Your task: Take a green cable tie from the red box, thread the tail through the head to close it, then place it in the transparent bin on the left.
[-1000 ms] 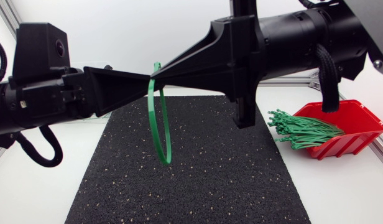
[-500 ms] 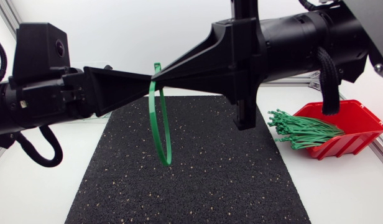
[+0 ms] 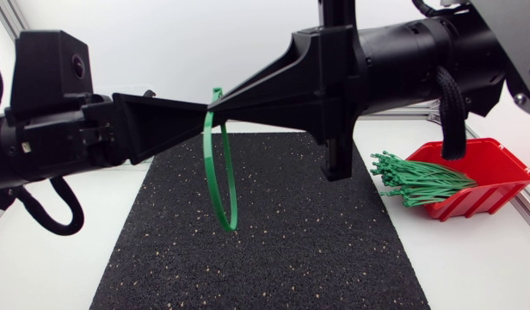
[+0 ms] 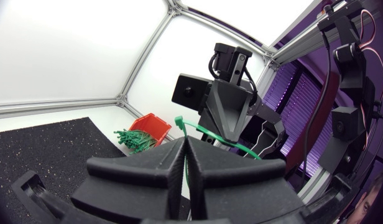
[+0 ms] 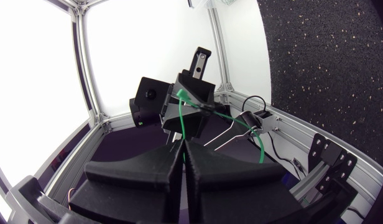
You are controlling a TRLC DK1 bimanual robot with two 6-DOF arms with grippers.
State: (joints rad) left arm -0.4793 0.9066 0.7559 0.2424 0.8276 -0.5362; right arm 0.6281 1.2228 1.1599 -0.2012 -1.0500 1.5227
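While left gripper (image 3: 203, 107) and right gripper (image 3: 224, 102) pinch looped cable tie (image 3: 219, 176), red box (image 3: 499, 170) holds tie bundle (image 3: 418, 179).

A white counter (image 3: 471, 267) fills the head view, evenly and brightly lit, with a black rubber mat (image 3: 274, 250) flecked with pale specks laid across its middle. Silver aluminium frame rails (image 3: 401, 112) run along its far edge. In the left wrist view, slim metal struts (image 4: 148, 59) join plain, glowing white wall panels (image 4: 67, 50) behind the counter.
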